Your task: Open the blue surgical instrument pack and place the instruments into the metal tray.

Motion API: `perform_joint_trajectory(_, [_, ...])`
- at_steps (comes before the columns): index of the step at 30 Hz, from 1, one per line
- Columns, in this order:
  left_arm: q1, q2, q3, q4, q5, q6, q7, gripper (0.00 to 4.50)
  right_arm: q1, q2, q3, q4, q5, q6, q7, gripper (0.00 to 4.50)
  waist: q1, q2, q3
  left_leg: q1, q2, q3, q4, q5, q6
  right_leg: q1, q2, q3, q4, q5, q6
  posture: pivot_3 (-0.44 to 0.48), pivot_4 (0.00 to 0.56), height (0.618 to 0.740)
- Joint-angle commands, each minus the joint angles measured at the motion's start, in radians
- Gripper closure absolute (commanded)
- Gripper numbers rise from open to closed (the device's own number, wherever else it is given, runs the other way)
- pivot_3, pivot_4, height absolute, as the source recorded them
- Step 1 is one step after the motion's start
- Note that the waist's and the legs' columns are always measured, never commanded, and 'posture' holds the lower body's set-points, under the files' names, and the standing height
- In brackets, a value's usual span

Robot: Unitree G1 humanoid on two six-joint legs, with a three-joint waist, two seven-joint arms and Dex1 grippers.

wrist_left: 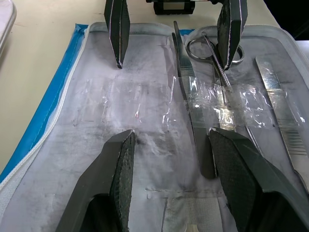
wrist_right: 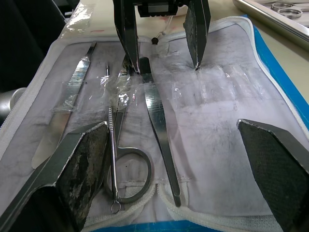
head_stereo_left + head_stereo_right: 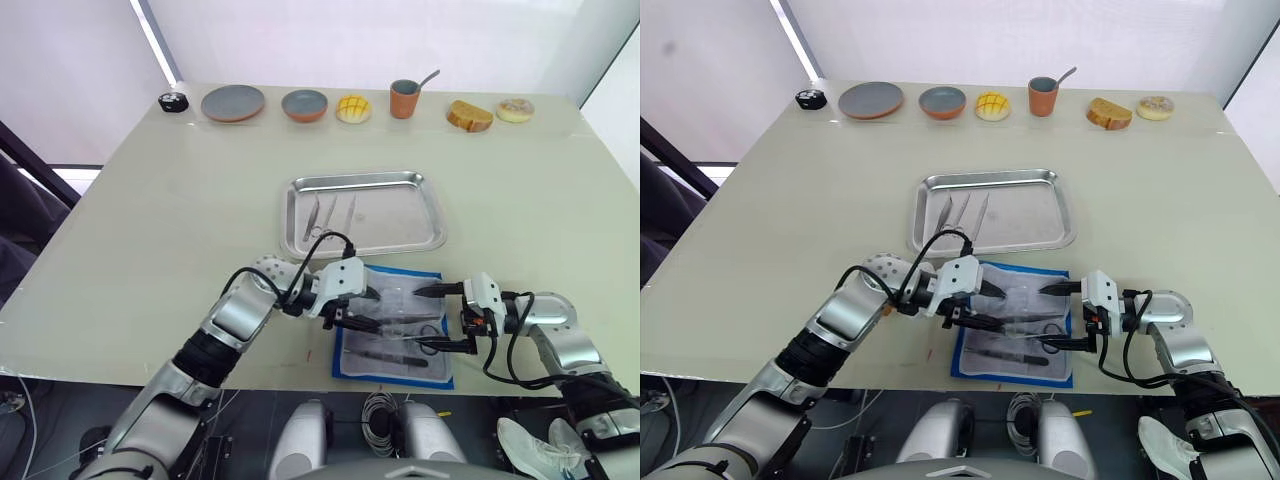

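The pack (image 3: 393, 322) lies open near the table's (image 3: 150, 210) near edge, slim steel instruments (image 2: 157, 123) running left-right under wrinkled plastic. Both grippers, left (image 3: 362, 312) and right (image 3: 432, 318), gape empty over it. The shiny tray (image 3: 425, 228) beyond holds seemingly three.

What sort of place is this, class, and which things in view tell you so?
Probably a robot training or test bench, not a real clinic: an opened blue surgical instrument pack and a metal tray share one table with pastries and grey plates.

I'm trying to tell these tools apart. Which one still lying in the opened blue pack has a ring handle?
The scissors, under the clear strap. The tweezers beside them and the flat tool on their other side are plain straight strips without rings.
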State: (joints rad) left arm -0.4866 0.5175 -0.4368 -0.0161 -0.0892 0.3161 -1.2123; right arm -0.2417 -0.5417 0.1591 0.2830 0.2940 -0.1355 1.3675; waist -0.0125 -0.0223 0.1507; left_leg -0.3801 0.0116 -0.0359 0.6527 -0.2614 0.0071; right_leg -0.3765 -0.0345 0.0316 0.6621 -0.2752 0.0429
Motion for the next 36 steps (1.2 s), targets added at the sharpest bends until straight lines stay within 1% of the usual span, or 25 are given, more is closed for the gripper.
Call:
perform_joint_trajectory(1, [-0.005,-0.006,-0.023,-0.006,0.02,-0.021,0.002,1.89,0.026,-0.011,0.028,0.039,-0.031,0.033,0.007,0.0,0.0,0.0,0.0,0.0,0.0,0.0,0.0,0.0,0.0,0.0,0.0,0.0,0.0,0.0,0.0,0.0,0.15,0.74])
perform_joint_trajectory(6, [-0.004,-0.004,-0.026,-0.006,0.026,-0.026,-0.003,1.89,0.028,-0.011,0.03,0.037,-0.031,0.032,0.009,0.0,0.0,0.0,0.0,0.0,0.0,0.0,0.0,0.0,0.0,0.0,0.0,0.0,0.0,0.0,0.0,0.0,0.15,0.74])
perform_joint_trajectory(8, [-0.005,-0.003,-0.03,-0.004,0.03,-0.03,-0.007,2.42,0.028,-0.011,0.03,0.037,-0.031,0.033,0.009,0.0,0.0,0.0,0.0,0.0,0.0,0.0,0.0,0.0,0.0,0.0,0.0,0.0,0.0,0.0,0.0,0.0,0.15,0.74])
perform_joint_trajectory(9, [-0.006,-0.002,-0.031,-0.003,0.032,-0.031,-0.009,2.57,0.028,-0.012,0.03,0.036,-0.031,0.033,0.009,0.0,0.0,0.0,0.0,0.0,0.0,0.0,0.0,0.0,0.0,0.0,0.0,0.0,0.0,0.0,0.0,0.0,0.15,0.74])
perform_joint_trajectory(13, [-0.009,0.003,-0.036,0.004,0.044,-0.04,-0.019,4.39,0.026,-0.013,0.029,0.037,-0.03,0.035,0.01,0.0,0.0,0.0,0.0,0.0,0.0,0.0,0.0,0.0,0.0,0.0,0.0,0.0,0.0,0.0,0.0,0.0,0.15,0.74])
perform_joint_trajectory(14, [-0.009,0.003,-0.036,0.006,0.045,-0.042,-0.02,4.48,0.026,-0.013,0.029,0.036,-0.03,0.036,0.01,0.0,0.0,0.0,0.0,0.0,0.0,0.0,0.0,0.0,0.0,0.0,0.0,0.0,0.0,0.0,0.0,0.0,0.15,0.74])
perform_joint_trajectory(28, [-0.034,0.01,-0.025,0.004,0.029,-0.027,-0.06,4.48,0.026,-0.002,0.039,0.036,-0.035,0.036,0.003,0.0,0.0,0.0,0.0,0.0,0.0,0.0,0.0,0.0,0.0,0.0,0.0,0.0,0.0,0.0,0.0,0.0,0.15,0.74])
perform_joint_trajectory(32, [-0.052,0.017,-0.023,-0.018,0.008,0.018,-0.095,4.48,0.026,0.0,0.041,0.036,-0.036,0.035,0.002,0.0,0.0,0.0,0.0,0.0,0.0,0.0,0.0,0.0,0.0,0.0,0.0,0.0,0.0,0.0,0.0,0.0,0.15,0.74])
perform_joint_trajectory(36, [-0.08,0.023,-0.019,-0.059,-0.019,0.099,-0.126,4.48,0.027,-0.001,0.044,0.036,-0.038,0.036,0.0,0.0,-0.001,0.0,0.0,0.0,-0.001,0.0,0.0,0.0,0.0,0.0,0.001,0.0,0.0,0.0,0.0,0.0,0.15,0.74])
